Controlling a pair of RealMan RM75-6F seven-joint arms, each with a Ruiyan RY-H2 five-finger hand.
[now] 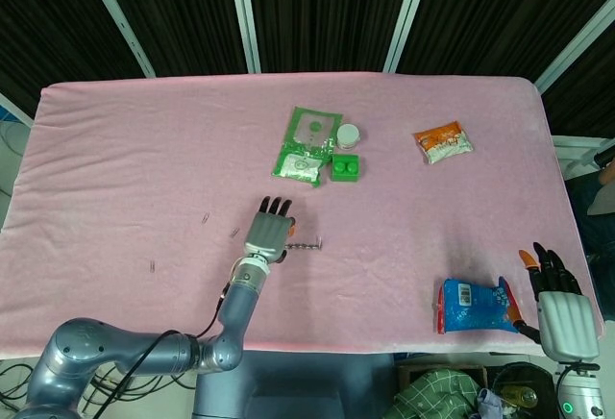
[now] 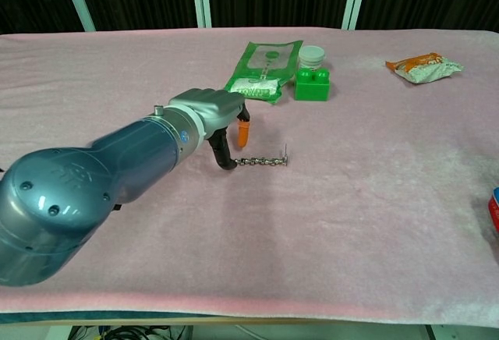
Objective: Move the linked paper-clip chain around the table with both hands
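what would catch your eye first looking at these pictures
The big blue-grey left arm fills the near left of the chest view, its left hand lowered at the left end of the short silvery linked paper-clip chain mid-table on the pink cloth. Behind sit a green packet and green block; the right hand waits by a blue pouch.

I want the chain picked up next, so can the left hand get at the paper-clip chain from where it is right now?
Probably yes. The left hand hangs at the near end of the paper-clip chain, fingers pointing mostly forward, and nothing lies between them on the pink cloth.
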